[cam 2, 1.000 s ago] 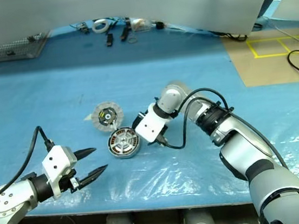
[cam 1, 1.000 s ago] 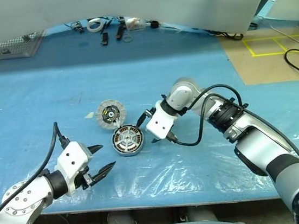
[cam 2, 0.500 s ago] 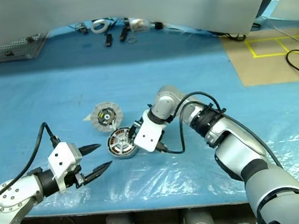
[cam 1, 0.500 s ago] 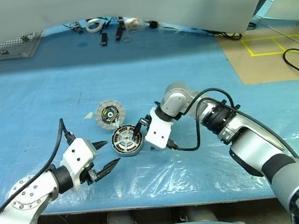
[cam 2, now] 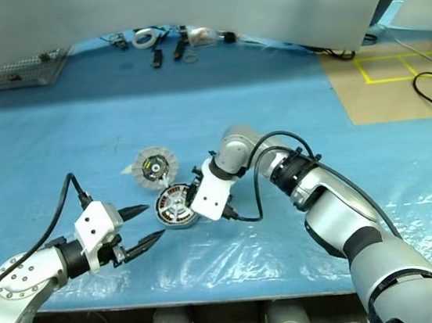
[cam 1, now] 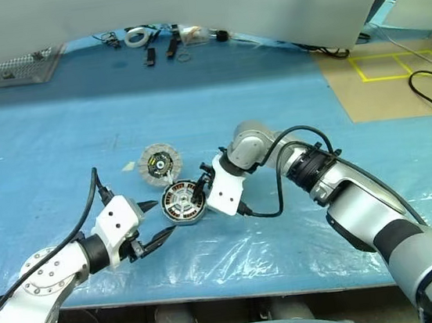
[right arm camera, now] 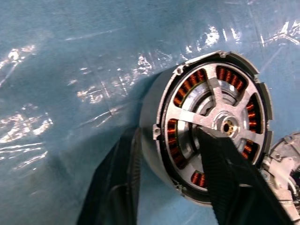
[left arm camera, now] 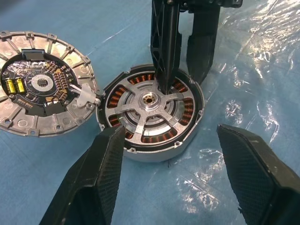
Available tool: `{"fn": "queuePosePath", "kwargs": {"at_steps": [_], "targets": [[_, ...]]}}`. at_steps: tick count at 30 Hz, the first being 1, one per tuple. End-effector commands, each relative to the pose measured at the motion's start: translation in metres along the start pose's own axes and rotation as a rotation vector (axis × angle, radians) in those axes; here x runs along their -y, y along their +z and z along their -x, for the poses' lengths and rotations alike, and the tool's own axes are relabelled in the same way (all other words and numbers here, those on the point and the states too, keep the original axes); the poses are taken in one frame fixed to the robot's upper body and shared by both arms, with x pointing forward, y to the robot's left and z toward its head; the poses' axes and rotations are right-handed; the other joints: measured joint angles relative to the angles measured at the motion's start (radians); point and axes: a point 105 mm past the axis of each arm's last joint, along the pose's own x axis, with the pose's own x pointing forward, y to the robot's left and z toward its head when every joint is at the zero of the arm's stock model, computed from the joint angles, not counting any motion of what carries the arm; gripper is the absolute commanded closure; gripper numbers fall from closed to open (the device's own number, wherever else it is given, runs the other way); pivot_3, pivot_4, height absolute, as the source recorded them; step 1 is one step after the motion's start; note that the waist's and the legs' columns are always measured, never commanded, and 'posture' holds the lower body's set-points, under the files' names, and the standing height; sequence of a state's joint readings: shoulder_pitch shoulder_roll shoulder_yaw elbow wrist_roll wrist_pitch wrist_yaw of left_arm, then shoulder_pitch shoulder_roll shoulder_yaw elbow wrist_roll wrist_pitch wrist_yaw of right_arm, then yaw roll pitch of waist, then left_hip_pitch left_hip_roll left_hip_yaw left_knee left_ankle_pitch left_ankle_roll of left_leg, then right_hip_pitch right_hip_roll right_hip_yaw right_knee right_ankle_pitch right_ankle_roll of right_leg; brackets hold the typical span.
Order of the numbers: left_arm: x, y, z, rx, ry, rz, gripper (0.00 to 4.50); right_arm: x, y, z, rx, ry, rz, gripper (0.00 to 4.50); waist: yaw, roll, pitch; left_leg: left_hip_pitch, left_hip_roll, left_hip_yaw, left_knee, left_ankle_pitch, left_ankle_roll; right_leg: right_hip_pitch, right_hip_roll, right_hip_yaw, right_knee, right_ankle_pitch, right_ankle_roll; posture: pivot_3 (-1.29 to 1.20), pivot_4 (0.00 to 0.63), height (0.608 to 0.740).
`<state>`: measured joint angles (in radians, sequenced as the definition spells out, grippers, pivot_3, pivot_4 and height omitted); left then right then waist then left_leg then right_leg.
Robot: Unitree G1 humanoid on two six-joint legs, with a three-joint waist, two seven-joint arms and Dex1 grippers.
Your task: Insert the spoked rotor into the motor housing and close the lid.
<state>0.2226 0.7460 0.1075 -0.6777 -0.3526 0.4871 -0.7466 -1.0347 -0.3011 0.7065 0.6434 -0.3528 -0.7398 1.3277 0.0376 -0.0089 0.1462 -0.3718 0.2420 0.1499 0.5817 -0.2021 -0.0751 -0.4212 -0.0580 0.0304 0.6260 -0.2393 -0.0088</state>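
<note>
**Right tool closing on the housing rim, rotor seated, lid off**

I see the motor housing (left arm camera: 150, 117) standing on the blue desk (cam 1: 55, 134), which is covered near me with clear plastic sheet (cam 1: 257, 243). The spoked rotor (left arm camera: 149, 104) already sits inside it, spokes and hub facing up, with the copper windings showing between the spokes. The lid (cam 1: 159, 164) lies flat on the desk just beside the housing, on its far left side, with the black-and-yellow centre facing up; from my left wrist camera its rim looks to be touching or almost touching the housing, I cannot tell which.

My right tool (right arm camera: 173, 173) comes down steeply onto the housing's right edge. One black finger is planted inside, on the rotor face next to the hub, and the other runs down the outer wall, so the fingers straddle the rim. They are still closing onto that wall, not yet clamped on the housing.

My left tool (cam 1: 154, 224) hangs low over the desk just short of the housing on its near left side, fingers spread apart and pointing at it, holding nothing.

Far back on the desk lie a roll of tape (cam 1: 136, 35) and a few small dark parts. A metal mesh tray (cam 1: 8, 70) sits at the far left corner
</note>
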Motion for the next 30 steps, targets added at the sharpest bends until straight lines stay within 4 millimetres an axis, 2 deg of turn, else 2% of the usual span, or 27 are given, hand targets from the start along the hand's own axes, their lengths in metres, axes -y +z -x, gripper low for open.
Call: {"fn": "queuePosePath", "kwargs": {"at_steps": [1,3,4,13,18,23,27,30], "targets": [[0.0,0.007,-0.001,0.021,-0.005,-0.028,1.21,-0.005,-0.003,-0.004,-0.013,0.024,-0.011,3.74,0.0,0.0,0.0,0.001,0.0,0.0,0.0,0.0,0.0,0.0,0.0,0.0,0.0,0.0,0.0,0.0,0.15,0.74],[0.0,0.007,-0.001,0.022,-0.007,-0.029,1.21,-0.004,-0.002,-0.004,-0.012,0.021,-0.011,4.33,-0.003,0.0,0.0,0.002,0.0,0.0,0.0,-0.002,-0.003,0.001,0.0,0.001,0.0,0.0,0.0,0.0,0.15,0.74],[0.0,0.007,-0.002,0.023,-0.008,-0.03,1.21,-0.004,-0.002,-0.004,-0.011,0.018,-0.011,4.49,-0.004,0.0,0.0,0.003,0.0,0.0,0.0,-0.002,-0.003,0.001,0.0,0.001,0.0,0.0,0.0,0.0,0.15,0.74],[-0.001,0.008,-0.004,0.027,-0.005,-0.031,1.21,-0.001,-0.004,0.001,-0.018,0.009,-0.032,4.49,-0.012,0.0,0.0,0.002,0.0,0.0,0.0,-0.002,-0.003,0.001,0.0,0.001,0.001,0.0,0.0,0.0,0.15,0.74],[-0.001,0.008,-0.006,0.03,-0.006,-0.03,1.21,0.007,-0.001,0.012,0.02,-0.001,-0.132,4.49,-0.014,0.0,0.0,0.002,0.0,0.0,0.0,-0.002,-0.003,0.001,0.0,0.001,0.001,0.0,0.0,0.0,0.15,0.74],[-0.002,0.01,-0.009,0.04,-0.014,-0.034,1.21,-0.011,-0.008,0.027,-0.033,0.035,-0.16,4.49,0.001,0.0,0.0,0.0,0.0,0.0,0.0,0.0,0.0,0.001,0.0,0.0,-0.001,0.0,0.0,0.0,0.15,0.74],[-0.005,0.011,-0.013,0.047,-0.032,-0.045,1.21,-0.023,-0.004,0.043,-0.027,0.061,-0.208,4.49,0.007,0.0,0.0,-0.001,0.0,0.0,0.0,0.0,0.0,0.001,0.0,-0.001,-0.001,0.002,0.003,0.0,0.15,0.74],[-0.008,0.013,-0.016,0.055,-0.043,-0.052,1.21,-0.029,0.0,0.047,-0.016,0.075,-0.247,4.49,0.005,0.0,0.0,0.0,0.0,0.0,0.0,0.0,0.0,0.001,0.0,0.0,-0.001,0.002,0.003,0.0,0.15,0.74]]}}
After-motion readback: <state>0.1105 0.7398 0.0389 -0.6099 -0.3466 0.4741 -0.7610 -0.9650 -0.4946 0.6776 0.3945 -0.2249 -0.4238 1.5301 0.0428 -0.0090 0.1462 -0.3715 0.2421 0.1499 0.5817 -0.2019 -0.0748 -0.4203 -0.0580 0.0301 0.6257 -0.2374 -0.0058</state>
